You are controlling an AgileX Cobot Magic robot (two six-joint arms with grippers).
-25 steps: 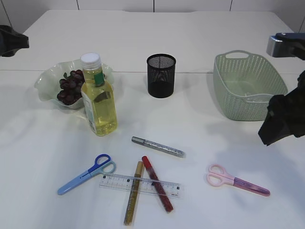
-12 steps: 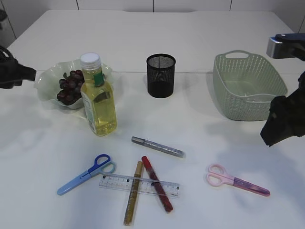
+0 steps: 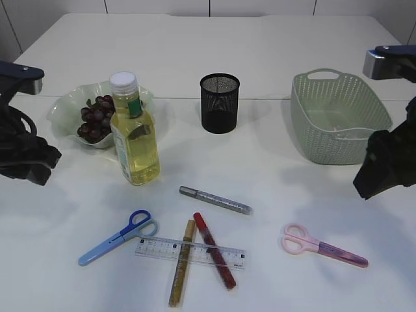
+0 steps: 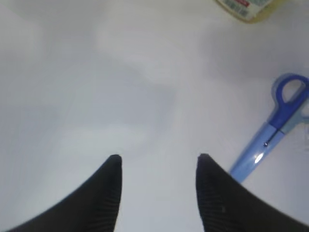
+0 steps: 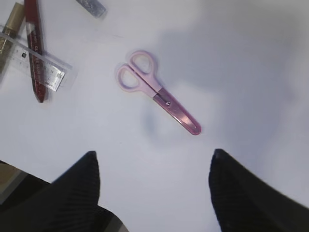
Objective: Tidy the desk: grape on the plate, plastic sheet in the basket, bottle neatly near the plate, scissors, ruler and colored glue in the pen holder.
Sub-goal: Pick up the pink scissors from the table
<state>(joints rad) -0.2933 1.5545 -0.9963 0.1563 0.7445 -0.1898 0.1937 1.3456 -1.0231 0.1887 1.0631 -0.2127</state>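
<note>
White tabletop point(image 3: 273, 188) fills every view, with pale wall panels behind it. Over its bare left side the left end effector point(image 4: 158, 166) hangs with its fingers parted and nothing between them; the blue scissors point(image 4: 275, 133) lie just to its right, and the base of the oil bottle point(image 4: 248, 7) shows at the top edge of the left wrist view. The right end effector point(image 5: 153, 166) stands wide open and empty above the pink scissors point(image 5: 157, 92), which lie flat and well apart from everything else. Outward from there, the clear ruler point(image 3: 192, 252) lies across a gold glue pen point(image 3: 181, 263) and a red glue pen point(image 3: 214, 250), touching both — a silver glue pen point(image 3: 215, 199) rests alone just beyond them. The bottle stands upright beside the plate point(image 3: 65, 110), which already holds the grapes point(image 3: 96, 118). Farther back sit the black mesh pen holder point(image 3: 220, 103) and, on the right, the green basket point(image 3: 338, 117).
</note>
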